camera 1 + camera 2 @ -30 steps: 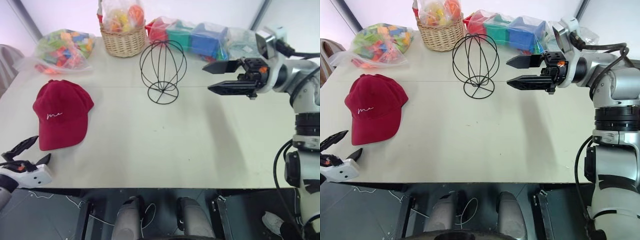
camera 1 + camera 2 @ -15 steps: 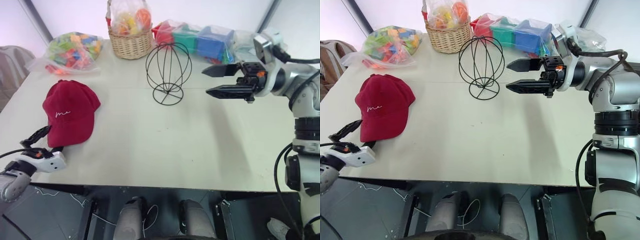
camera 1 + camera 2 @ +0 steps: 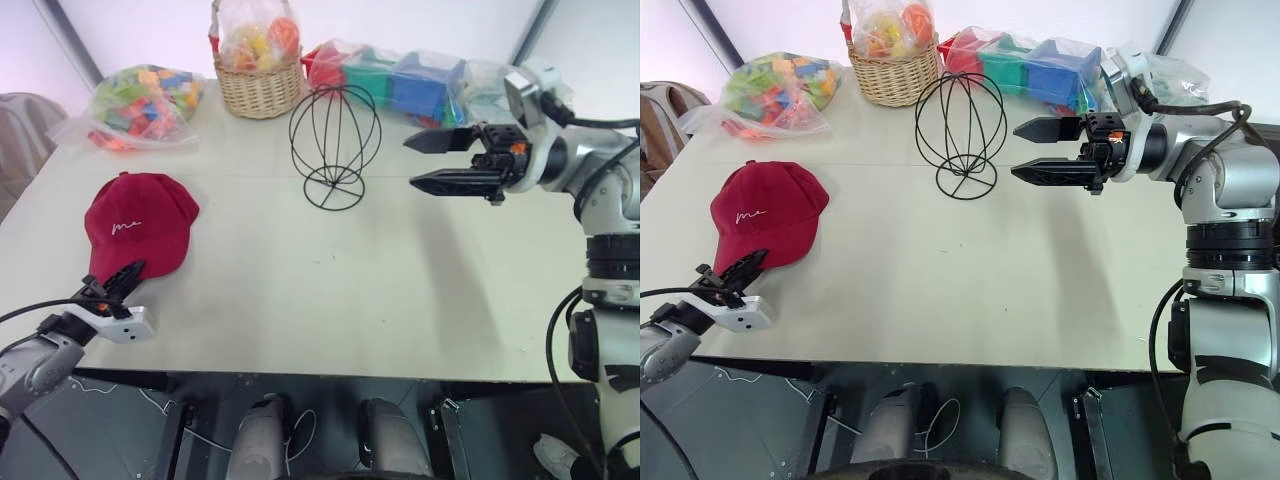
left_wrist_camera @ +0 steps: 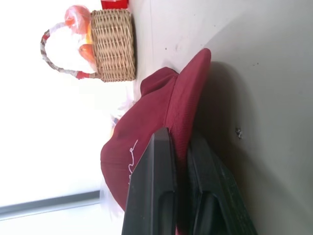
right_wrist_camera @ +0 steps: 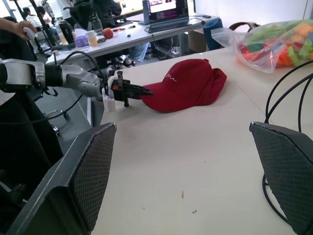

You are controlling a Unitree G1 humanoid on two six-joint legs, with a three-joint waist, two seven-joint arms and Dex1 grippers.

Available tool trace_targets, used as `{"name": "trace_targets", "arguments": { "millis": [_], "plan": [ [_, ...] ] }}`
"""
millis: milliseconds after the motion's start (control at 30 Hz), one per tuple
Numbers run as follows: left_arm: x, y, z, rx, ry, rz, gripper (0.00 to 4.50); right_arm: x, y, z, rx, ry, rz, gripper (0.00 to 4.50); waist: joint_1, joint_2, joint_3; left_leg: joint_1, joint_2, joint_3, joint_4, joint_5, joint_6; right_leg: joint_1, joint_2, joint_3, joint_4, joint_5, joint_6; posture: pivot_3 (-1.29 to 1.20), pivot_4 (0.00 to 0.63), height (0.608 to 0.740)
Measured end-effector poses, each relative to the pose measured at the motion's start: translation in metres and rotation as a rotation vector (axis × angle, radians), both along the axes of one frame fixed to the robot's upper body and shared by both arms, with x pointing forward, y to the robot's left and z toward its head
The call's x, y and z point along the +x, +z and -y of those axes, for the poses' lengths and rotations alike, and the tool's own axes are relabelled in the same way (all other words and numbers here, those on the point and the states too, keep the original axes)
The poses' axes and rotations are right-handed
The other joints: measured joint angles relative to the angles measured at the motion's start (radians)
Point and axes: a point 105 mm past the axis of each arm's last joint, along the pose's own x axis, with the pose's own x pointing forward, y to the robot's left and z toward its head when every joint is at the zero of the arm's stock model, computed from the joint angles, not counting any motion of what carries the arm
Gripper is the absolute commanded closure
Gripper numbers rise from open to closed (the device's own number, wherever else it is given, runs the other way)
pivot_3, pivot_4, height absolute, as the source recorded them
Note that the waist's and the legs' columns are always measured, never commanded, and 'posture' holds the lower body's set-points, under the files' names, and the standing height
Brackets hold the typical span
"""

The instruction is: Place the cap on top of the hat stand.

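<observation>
Near the front-left corner of the pale table, the dark red fabric baseball cap lies crown up, its curved brim pointing at the front edge. The left gripper has its two black fingers pinched together on that brim, one above and one below, as the left wrist view shows. From there the black thin-wire hat stand lies well apart, toward the back edge near the middle, so the cap must travel diagonally across and rise above the cage. The right gripper hovers just beside the stand, jaws wide and empty. Along the back edge, a woven wicker basket holds bagged coloured balls, and clear plastic bags hold coloured toy blocks.
</observation>
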Motion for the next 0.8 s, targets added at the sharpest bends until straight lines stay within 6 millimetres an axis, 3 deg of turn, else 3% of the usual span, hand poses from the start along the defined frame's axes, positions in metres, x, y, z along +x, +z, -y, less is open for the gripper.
{"name": "trace_targets", "arguments": {
  "millis": [233, 367, 533, 600, 700, 800],
  "plan": [
    [0.001, 0.012, 0.008, 0.058, 0.007, 0.107, 4.45, 0.005, -0.001, 0.003, 0.007, -0.030, 0.005, 0.00, -0.003, -0.001, 0.000, -0.001, 0.000, 0.000, 0.000, 0.000, 0.000, -0.002, 0.000, 0.000, 0.001, 0.000, 0.000, 0.00, 0.150, 0.740],
    [0.006, 0.065, 0.027, 0.093, -0.012, 0.323, 4.45, 0.017, 0.002, 0.015, 0.009, -0.105, 0.024, 0.00, -0.002, -0.002, 0.001, -0.003, 0.000, 0.000, 0.000, 0.000, 0.000, -0.003, 0.000, 0.000, 0.001, 0.000, 0.000, 0.00, 0.150, 0.740],
    [0.011, 0.158, 0.063, 0.141, -0.053, 0.620, 4.45, 0.029, 0.006, 0.036, 0.007, -0.202, 0.054, 0.00, -0.001, -0.002, 0.001, -0.003, 0.000, 0.001, 0.000, 0.000, 0.000, -0.003, 0.000, 0.000, 0.001, 0.000, 0.000, 0.00, 0.150, 0.740],
    [0.013, 0.187, 0.080, 0.153, -0.086, 0.696, 4.45, 0.033, 0.006, 0.044, 0.009, -0.234, 0.060, 0.00, -0.001, -0.002, 0.001, -0.002, 0.000, 0.002, 0.000, 0.000, 0.000, -0.003, 0.000, 0.000, 0.001, 0.000, 0.000, 0.00, 0.150, 0.740],
    [0.024, 0.207, 0.103, 0.150, -0.137, 0.718, 4.45, 0.034, 0.014, 0.057, 0.026, -0.275, 0.074, 0.00, -0.001, -0.002, 0.001, -0.002, 0.000, 0.003, 0.001, 0.000, 0.000, -0.003, 0.001, 0.000, 0.001, 0.000, 0.001, 0.00, 0.150, 0.740],
    [0.038, 0.207, 0.129, 0.109, -0.199, 0.684, 4.45, 0.030, 0.023, 0.069, 0.018, -0.300, 0.099, 0.00, 0.000, -0.002, 0.001, -0.002, 0.000, 0.003, 0.003, 0.000, 0.000, -0.002, 0.001, 0.000, 0.001, 0.000, 0.001, 0.00, 0.150, 0.740]
  ]
}}
